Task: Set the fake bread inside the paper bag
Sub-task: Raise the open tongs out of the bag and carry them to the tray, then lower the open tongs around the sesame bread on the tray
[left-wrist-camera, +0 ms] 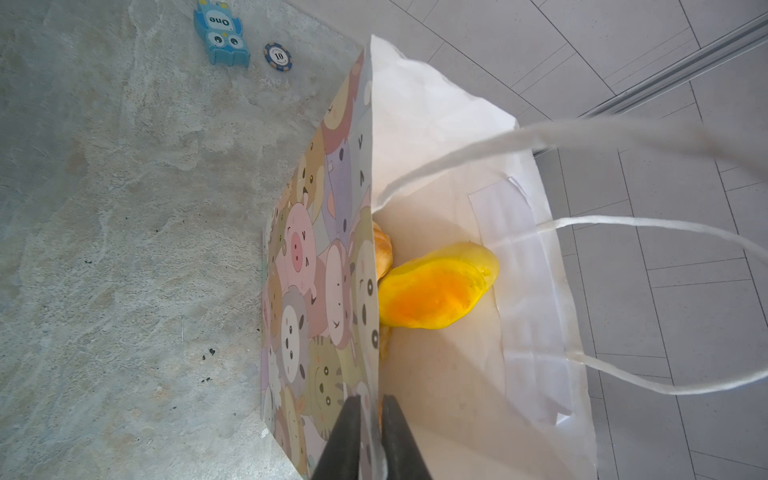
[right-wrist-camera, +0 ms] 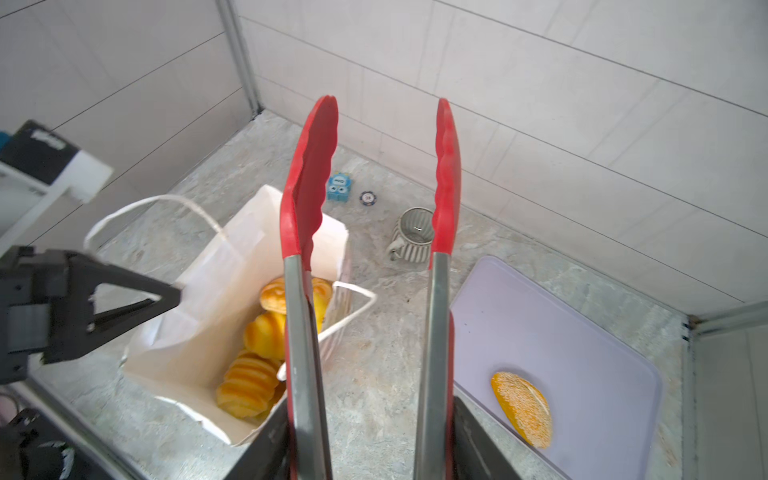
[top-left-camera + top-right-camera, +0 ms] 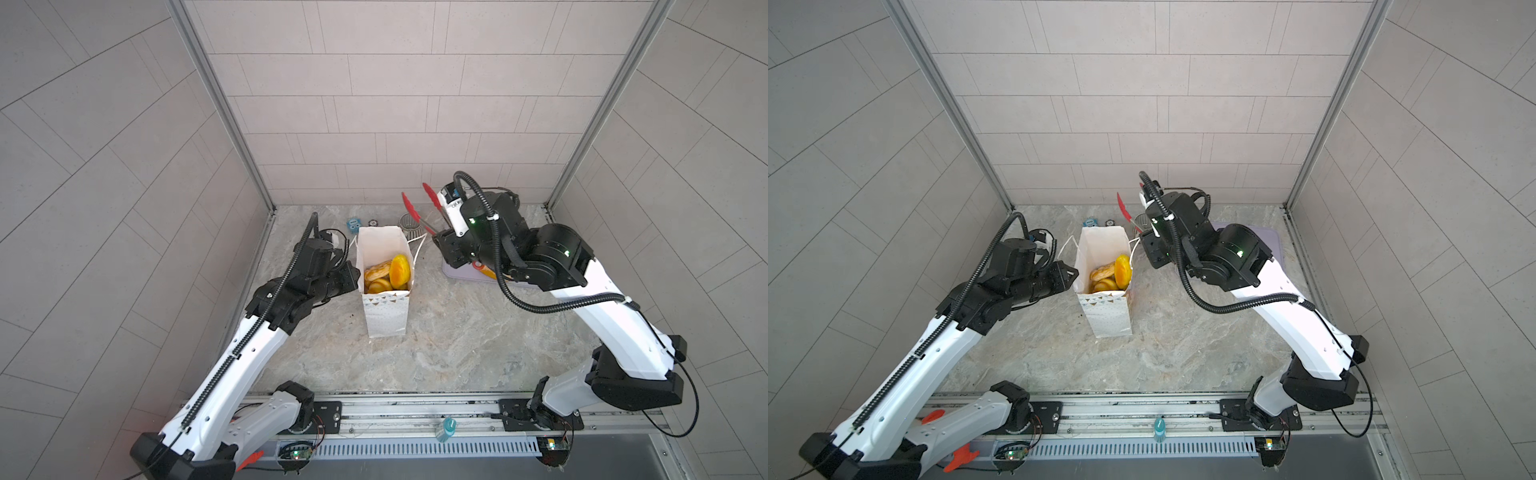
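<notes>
**Table** (image 3: pixel 436 340): a grey marbled surface. The paper bag (image 3: pixel 384 286) is stood upright on it with its mouth open. All places below are given from this bag.

**Left arm** (image 3: pixel 257 345): it is stretched forward from the rail on the bag's near side. It is bent at the elbow, with the wrist held level toward the bag's left long wall.

**Right arm** (image 3: pixel 602 316): it is raised from the rail and folded at the elbow. The forearm is carried over the tray to the bag's right, and the wrist is pitched upward.

**Paper bag**: white inside, animal print on the long walls, triangles on the near narrow wall. The cord handles are splayed outward on both sides.

**Tray** (image 2: pixel 582 332): lilac and flat, laid to the right of the bag and apart from it.

**Tongs** (image 2: pixel 305 316): metal arms with red tips. The tips are spread apart with nothing caught between them, and are raised beyond the bag's far right corner.

**Left gripper** (image 1: pixel 371 401): it is pinched together on the top edge of the bag's left wall, one finger inside and one outside.

**Right gripper** (image 2: pixel 368 419): it is clamped around the metal arms of the tongs.

**Fake bread** (image 3: pixel 388 272): several golden pieces are seen inside the bag. Braided loaves are piled low, and a smooth yellow bun is stood on edge against the right wall.

**Sesame bun** (image 2: pixel 521 409): laid on the tray, right of the bag.

**Mug** (image 2: pixel 413 235): grey and ribbed, placed behind the bag's far right corner.

**Card box** (image 1: pixel 221 35): blue, placed behind the far left corner.

**Chip** (image 1: pixel 278 57): placed just beside the card box, behind the bag.
</notes>
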